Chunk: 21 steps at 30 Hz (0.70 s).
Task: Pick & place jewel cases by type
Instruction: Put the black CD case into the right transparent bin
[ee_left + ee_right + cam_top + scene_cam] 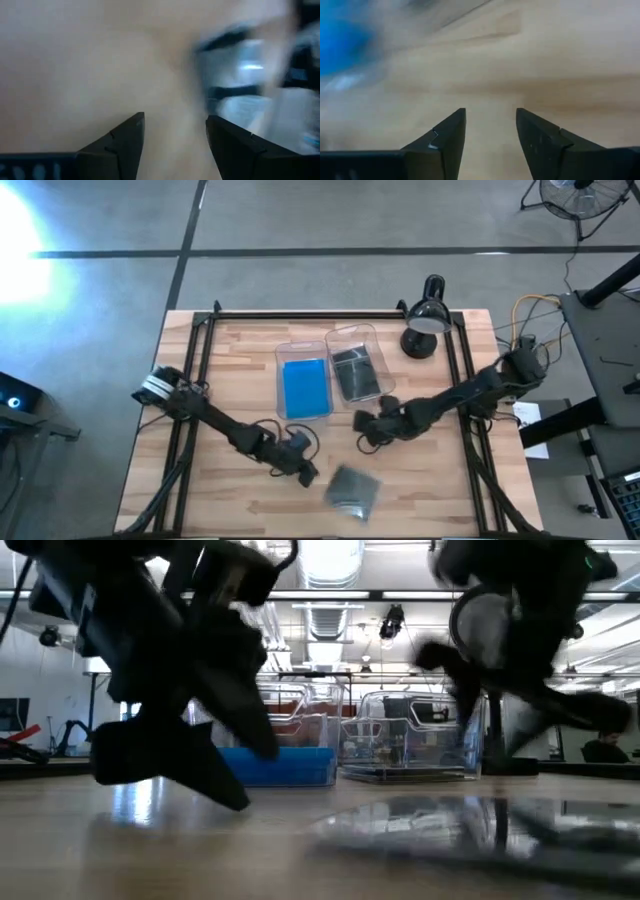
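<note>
A dark smoky grey jewel case [352, 488] lies flat on the table near its near edge; in the low view the grey case [480, 825] shows close by, and it is a blur in the left wrist view [240, 95]. My left gripper [300, 465] [175, 120] hovers open just left of it, holding nothing. My right gripper [365, 425] [490, 115] is open over bare wood near the bins. Blue cases [305, 387] lie in the left clear bin, dark cases [356, 373] in the right clear bin.
Two clear bins [300, 350] [350, 335] stand side by side at the table's middle. A black desk lamp [425, 320] stands at the far right. Black frame rails [195, 380] run along the table's sides. Bare wood lies left and right of the loose case.
</note>
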### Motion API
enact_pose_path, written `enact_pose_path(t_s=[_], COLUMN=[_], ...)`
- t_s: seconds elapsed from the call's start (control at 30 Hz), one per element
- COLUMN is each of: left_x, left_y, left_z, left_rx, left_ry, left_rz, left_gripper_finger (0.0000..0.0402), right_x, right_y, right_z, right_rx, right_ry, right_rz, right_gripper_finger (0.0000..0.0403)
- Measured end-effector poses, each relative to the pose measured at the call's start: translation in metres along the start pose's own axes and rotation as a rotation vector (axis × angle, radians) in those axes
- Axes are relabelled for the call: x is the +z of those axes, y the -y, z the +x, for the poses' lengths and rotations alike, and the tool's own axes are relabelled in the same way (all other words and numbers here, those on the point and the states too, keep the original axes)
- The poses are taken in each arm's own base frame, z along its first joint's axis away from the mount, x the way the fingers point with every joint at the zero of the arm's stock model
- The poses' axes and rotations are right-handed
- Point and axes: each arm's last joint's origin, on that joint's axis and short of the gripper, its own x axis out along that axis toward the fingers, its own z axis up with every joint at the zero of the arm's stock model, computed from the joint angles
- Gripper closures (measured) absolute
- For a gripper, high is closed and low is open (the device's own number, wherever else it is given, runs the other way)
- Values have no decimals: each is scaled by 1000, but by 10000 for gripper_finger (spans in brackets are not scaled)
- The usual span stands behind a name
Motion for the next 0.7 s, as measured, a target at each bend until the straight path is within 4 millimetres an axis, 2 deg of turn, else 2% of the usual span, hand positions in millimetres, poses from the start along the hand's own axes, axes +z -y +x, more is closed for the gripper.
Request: enact_pose_path(t_s=[0.1,0.2,0.27,0.4,0.47,0.53,0.6,0.7], left_x=[-3,-3,-2,5,9,13,14,0], left_y=[11,22,27,32,35,34,32,32], left_z=[20,34,40,45,39,24,4,-28], left_rx=[-61,-72,-55,-7,37,116,212,332], left_ry=[0,-1,1,-2,-10,-29,-66,-133], left_rz=[6,30,54,144,212,295,335,327], left_gripper_finger=[209,209,209,209,209,209,209,209], right_x=[2,-9,-20,-45,-61,-77,-92,-109], right_y=[7,10,11,22,21,19,17,8], right_z=[-11,-25,-42,-62,-76,-77,-65,-43], right_rx=[-117,-151,-97,-75,18,99,153,220], right_ry=[5,-58,-107,-154,-195,-265,-329,-366], right_rz=[-115,-212,-259,-301,-310,-313,-304,-267], right_gripper_finger=[234,234,234,234,234,234,234,232])
